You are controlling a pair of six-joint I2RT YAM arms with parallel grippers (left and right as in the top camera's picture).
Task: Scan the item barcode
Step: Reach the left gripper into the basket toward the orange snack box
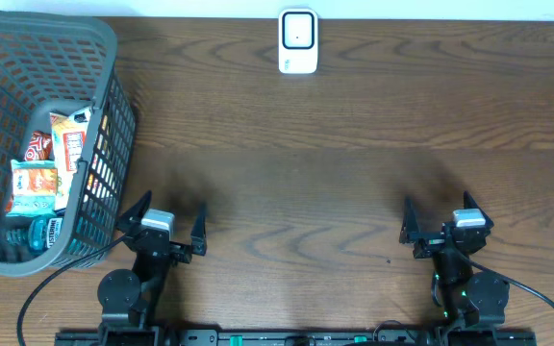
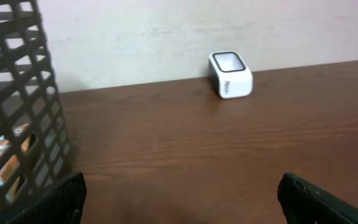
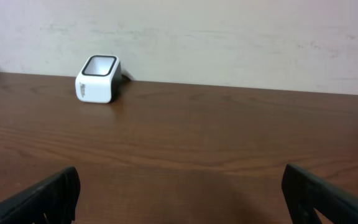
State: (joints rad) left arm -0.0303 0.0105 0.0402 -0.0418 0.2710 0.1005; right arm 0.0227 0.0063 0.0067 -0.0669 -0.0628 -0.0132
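While both of my arms are sitting low along the near edge of the desk point(image 1: 335, 163), I am holding my left end effector point(image 1: 173, 210) spread wide. Its two dark fingers point(image 2: 55, 199) are showing at the lower corners of the left wrist view, with only bare wood between them. My right end effector point(image 1: 438, 207) is gaping just as wide and is gripping no object; the brown desk is running open between its tips too.

The things to be scanned are lying in the grey mesh basket point(image 1: 113, 58) at the far left of the desk. Its near corner is sitting just beside my left end effector. Inside it, several snack packets point(image 1: 65, 139) in orange, red and white are piling against each other, and a bluish bottle point(image 1: 32, 234) is lying at the near end. Through the left wrist camera I am seeing bits of the packets through the mesh.

The white scanner point(image 1: 298, 40), with its dark-framed window, is standing at the far edge of the desk by the pale wall point(image 3: 229, 37), well apart from both end effectors and from the basket.
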